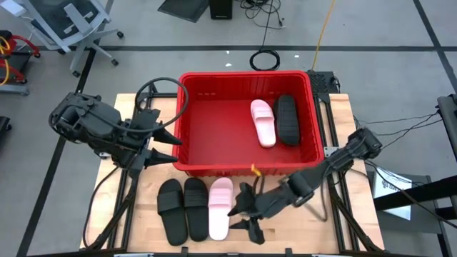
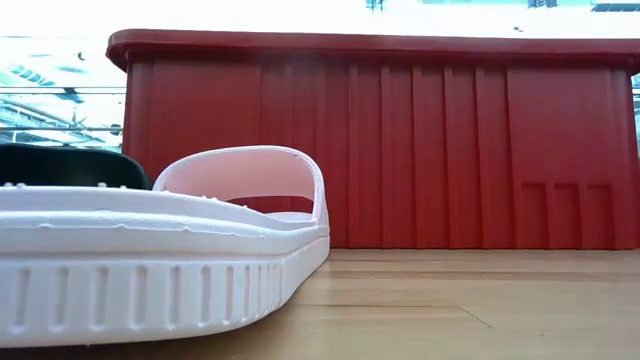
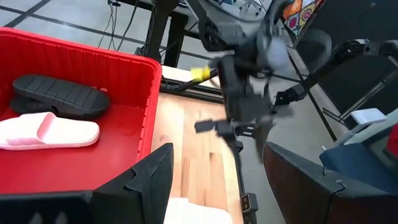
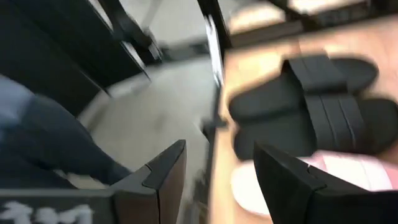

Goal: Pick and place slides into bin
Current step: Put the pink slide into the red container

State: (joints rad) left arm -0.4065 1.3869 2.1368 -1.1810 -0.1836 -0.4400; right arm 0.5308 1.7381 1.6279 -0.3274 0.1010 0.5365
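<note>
- Two of the foam slip-on slides lay inside the large red plastic bin (image 1: 193,114), toward its right end: a pale pink slide (image 1: 263,122) and a matte black slide (image 1: 287,119) side by side, touching or nearly so.
- Three more waited on the wooden table (image 1: 343,114) near the bin's front wall: two black slides (image 1: 170,207) (image 1: 195,205) and a pink slide (image 1: 219,207), packed in a row. I could count only five, so I judged the job under half done.
- My right gripper (image 1: 243,214) hung just beside the pink slide's right edge, fingers parted and holding nothing.
- My left gripper (image 1: 161,146) sat at the bin's left front corner, fingers wide apart, empty.
- The bin's raised rim stood between the row and the drop spot, so I judged each carry would need to clear it.
- Open board lay right of the row; the left half of the bin floor was bare.
</note>
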